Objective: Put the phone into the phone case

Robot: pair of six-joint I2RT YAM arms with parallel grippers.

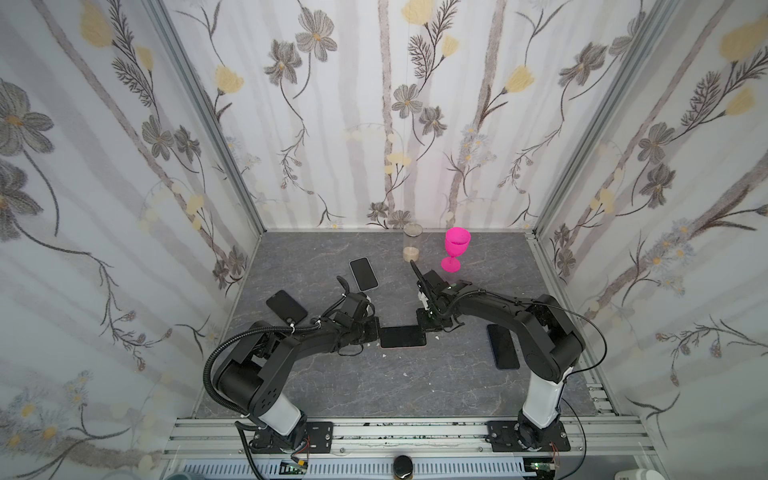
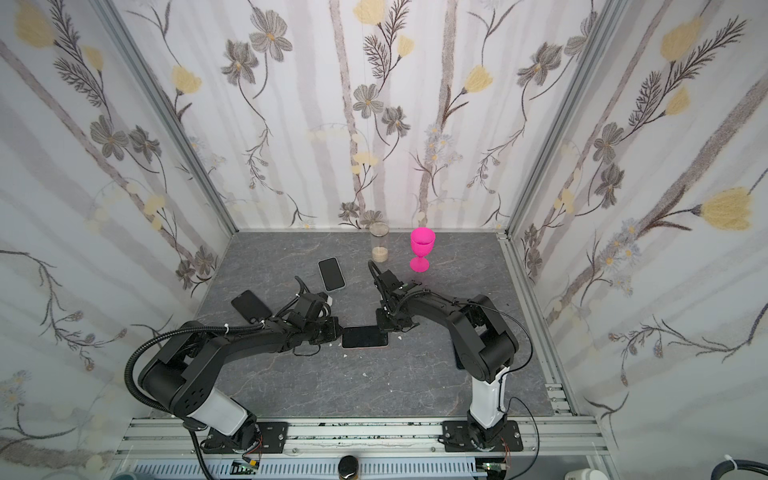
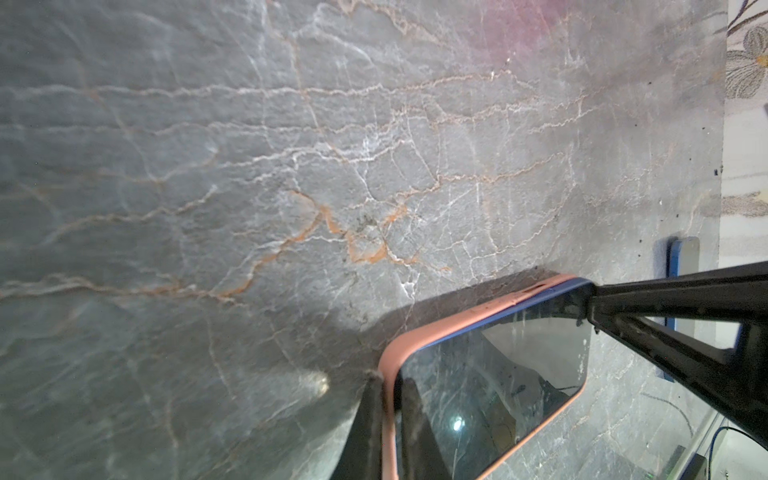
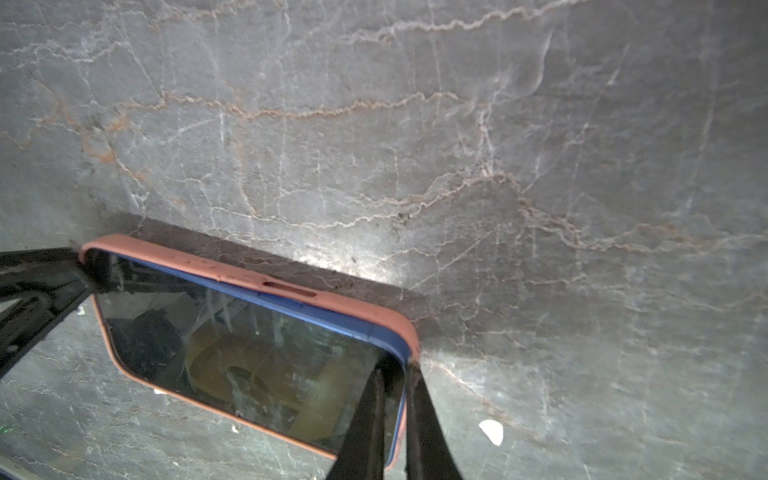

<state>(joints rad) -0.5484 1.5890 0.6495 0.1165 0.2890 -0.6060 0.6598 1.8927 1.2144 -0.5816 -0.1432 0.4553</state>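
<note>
A dark-screened phone (image 1: 402, 336) (image 2: 365, 336) lies flat in a salmon phone case (image 3: 478, 313) (image 4: 249, 272) at the middle of the table. Along one long side the phone's blue edge (image 4: 324, 316) shows just above the case rim. My left gripper (image 1: 376, 330) (image 3: 388, 386) is shut on the rim at the case's left short end, with one finger outside it and one over the screen. At the opposite end, my right gripper (image 1: 426, 328) (image 4: 392, 370) pinches the rim and the blue edge the same way.
A white-rimmed phone (image 1: 364, 273) lies behind the left arm, a dark phone (image 1: 286, 306) at far left and another (image 1: 503, 345) under the right arm. A pink goblet (image 1: 456, 248) and a clear tumbler (image 1: 412, 245) stand at the back. White crumbs dot the table.
</note>
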